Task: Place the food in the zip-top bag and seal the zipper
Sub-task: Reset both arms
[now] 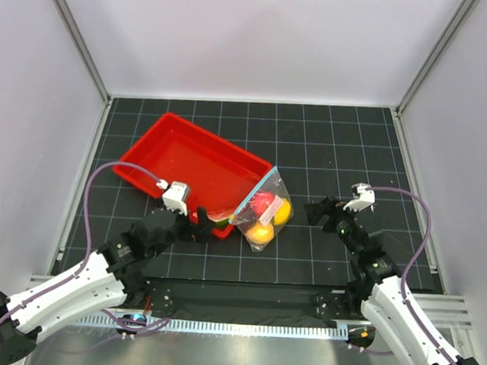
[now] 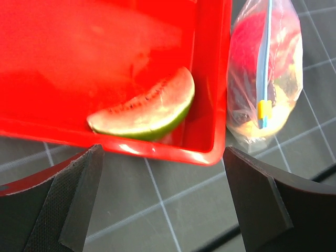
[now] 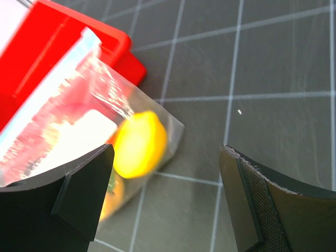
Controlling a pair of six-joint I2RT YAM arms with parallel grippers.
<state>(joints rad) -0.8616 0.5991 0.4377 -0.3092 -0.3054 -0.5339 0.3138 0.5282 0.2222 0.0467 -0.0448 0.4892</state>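
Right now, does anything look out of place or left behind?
Yes. The watermelon wedge lies alone in a corner of the red tray, while the other fruits sit inside the zip-top bag beside it. The left claw and right claw are open.

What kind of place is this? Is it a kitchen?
Not a kitchen; probably a robot test booth. Plain pale walls on metal posts box in a black grid mat, and a left arm and right arm reach toward toy fruit in a zip-top bag.
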